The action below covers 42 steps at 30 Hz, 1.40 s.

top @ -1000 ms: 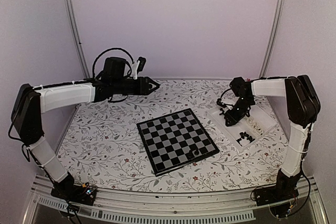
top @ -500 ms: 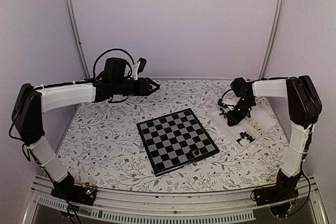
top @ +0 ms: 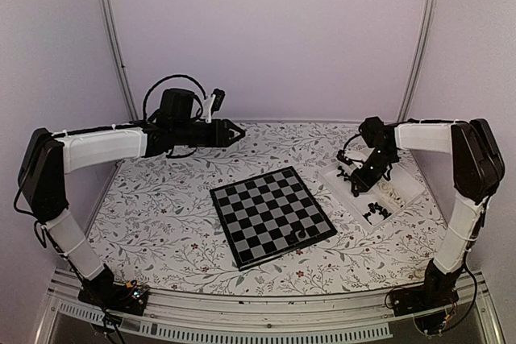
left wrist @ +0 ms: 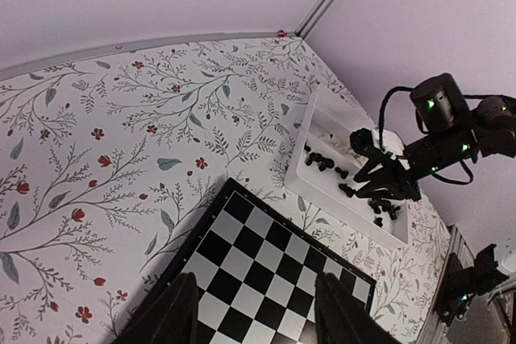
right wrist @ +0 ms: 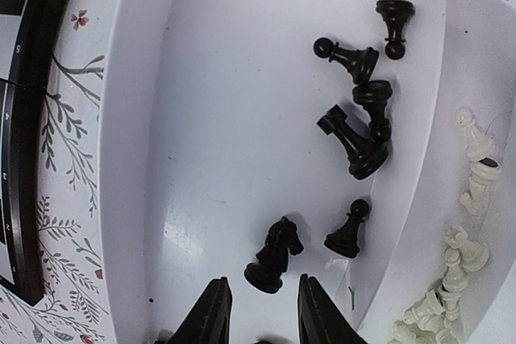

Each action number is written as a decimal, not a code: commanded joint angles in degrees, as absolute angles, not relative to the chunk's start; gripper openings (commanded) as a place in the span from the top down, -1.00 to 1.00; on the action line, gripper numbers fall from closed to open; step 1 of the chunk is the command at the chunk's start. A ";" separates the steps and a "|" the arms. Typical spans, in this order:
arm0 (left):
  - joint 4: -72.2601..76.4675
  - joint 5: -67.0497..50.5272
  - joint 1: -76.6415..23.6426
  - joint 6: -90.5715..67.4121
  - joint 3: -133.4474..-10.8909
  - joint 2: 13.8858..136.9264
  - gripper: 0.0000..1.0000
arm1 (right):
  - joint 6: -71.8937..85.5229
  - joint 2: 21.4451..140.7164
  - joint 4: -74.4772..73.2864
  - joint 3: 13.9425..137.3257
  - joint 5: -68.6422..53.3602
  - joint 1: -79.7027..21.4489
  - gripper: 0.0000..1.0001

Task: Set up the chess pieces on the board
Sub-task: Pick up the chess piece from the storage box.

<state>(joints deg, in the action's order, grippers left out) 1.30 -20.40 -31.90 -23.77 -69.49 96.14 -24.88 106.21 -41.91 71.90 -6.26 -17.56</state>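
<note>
The board (top: 272, 215) lies mid-table with one black piece (top: 300, 235) near its right corner. Over the white tray (top: 401, 185), my right gripper (top: 360, 185) points down. In the right wrist view its fingers (right wrist: 260, 288) stand open just short of a black knight (right wrist: 276, 254) lying on its side, with nothing between them. A black pawn (right wrist: 347, 231) and several more black pieces (right wrist: 363, 130) lie in the same compartment. Cream-white pieces (right wrist: 472, 151) fill the adjoining one. My left gripper (top: 238, 130) hovers open and empty beyond the board's far corner (left wrist: 242, 207).
The tray's divider wall (right wrist: 415, 199) runs close to the right of the knight. The board's dark border (right wrist: 32, 118) lies left of the tray. Metal frame posts (top: 113, 38) rise at the back corners. A floral cloth (top: 161, 207) covers the table.
The right arm has shifted slightly to the right over the tray, and its jaws have narrowed a little. The left arm has not moved.
</note>
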 commanded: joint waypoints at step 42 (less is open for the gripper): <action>-3.70 -22.92 -33.24 -19.36 -74.96 97.84 0.01 | -25.66 103.77 -42.14 72.51 -14.75 -15.12 0.67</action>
